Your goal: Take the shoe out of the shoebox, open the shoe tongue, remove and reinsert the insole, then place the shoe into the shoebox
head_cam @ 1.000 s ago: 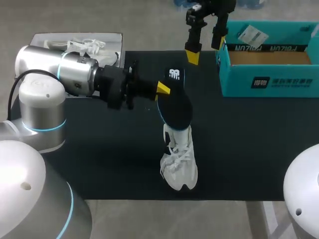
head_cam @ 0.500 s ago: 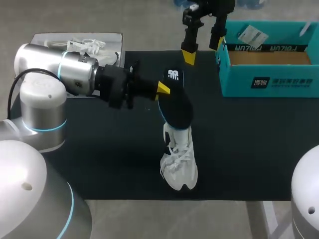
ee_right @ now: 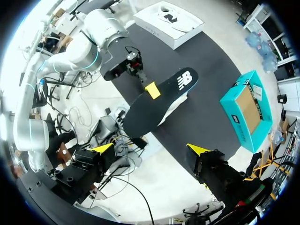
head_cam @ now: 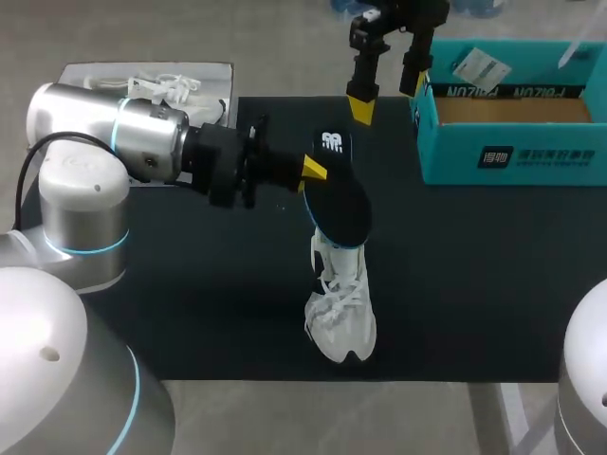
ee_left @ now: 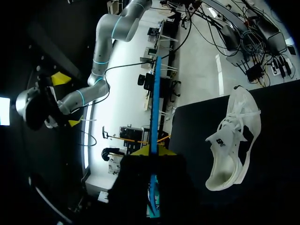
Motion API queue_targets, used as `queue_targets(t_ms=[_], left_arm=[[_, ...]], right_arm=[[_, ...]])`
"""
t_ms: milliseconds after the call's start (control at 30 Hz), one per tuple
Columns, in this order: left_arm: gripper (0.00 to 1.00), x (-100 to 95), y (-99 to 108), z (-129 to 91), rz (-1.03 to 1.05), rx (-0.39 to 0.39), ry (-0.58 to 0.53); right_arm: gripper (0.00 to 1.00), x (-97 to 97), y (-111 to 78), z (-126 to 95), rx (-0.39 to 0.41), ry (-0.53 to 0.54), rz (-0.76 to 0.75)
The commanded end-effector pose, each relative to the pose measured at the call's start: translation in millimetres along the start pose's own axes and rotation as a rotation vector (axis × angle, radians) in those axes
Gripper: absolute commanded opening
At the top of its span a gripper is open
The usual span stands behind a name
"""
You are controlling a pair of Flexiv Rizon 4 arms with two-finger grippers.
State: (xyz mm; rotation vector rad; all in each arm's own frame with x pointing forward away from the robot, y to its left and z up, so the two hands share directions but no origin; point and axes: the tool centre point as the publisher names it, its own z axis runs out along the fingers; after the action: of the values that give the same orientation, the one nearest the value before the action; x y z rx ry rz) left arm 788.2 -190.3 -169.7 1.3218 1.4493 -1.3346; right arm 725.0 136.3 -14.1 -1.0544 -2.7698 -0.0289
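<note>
Reinserting insole, likely | head: left gripper clamps it over shoe, table mid-front; right gripper spread, empty, near far-right-corner shoebox | left wrist: insole edge-on, shoe beside | right wrist: nothing between fingers | tip: feed toe-end first.

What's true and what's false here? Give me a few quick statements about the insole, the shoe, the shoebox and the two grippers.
1. The left gripper is shut on the black insole. True.
2. The insole lies inside the white shoe. False: it is out of the shoe, held in the air above it.
3. The shoe is in the teal shoebox. False: the shoe is on the black mat, and the box shows only its bare cardboard floor.
4. The right gripper is open and holds nothing. True.
</note>
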Motion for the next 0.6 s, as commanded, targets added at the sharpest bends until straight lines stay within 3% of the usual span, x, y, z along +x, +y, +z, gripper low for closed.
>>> queue_targets(t_ms=[33,100,267,333,467,600], left_arm=[[0.0,-2.0,10.5,-4.2,-0.342,0.165,0.084],[0.0,-1.4,7.6,-5.9,-0.439,0.263,0.096],[0.0,-1.5,-5.2,-6.5,-0.648,0.412,0.148],[0.0,-0.4,-7.6,-7.5,-0.7,0.427,0.155],[0.0,1.1,-11.2,-13.0,-0.774,0.544,0.079],[0.0,3.2,-14.5,-14.0,-0.784,0.559,0.037]], right_arm=[[1.0,-0.4,0.4,-0.5,0.001,0.0,0.001],[1.0,-0.4,0.4,-0.5,0.001,0.0,0.001],[1.0,-0.4,0.4,-0.5,0.001,0.0,0.001],[1.0,-0.4,0.4,-0.5,0.001,0.0,0.001],[1.0,-0.4,0.4,-0.5,0.001,0.0,0.001],[1.0,-0.4,0.4,-0.5,0.001,0.0,0.001]])
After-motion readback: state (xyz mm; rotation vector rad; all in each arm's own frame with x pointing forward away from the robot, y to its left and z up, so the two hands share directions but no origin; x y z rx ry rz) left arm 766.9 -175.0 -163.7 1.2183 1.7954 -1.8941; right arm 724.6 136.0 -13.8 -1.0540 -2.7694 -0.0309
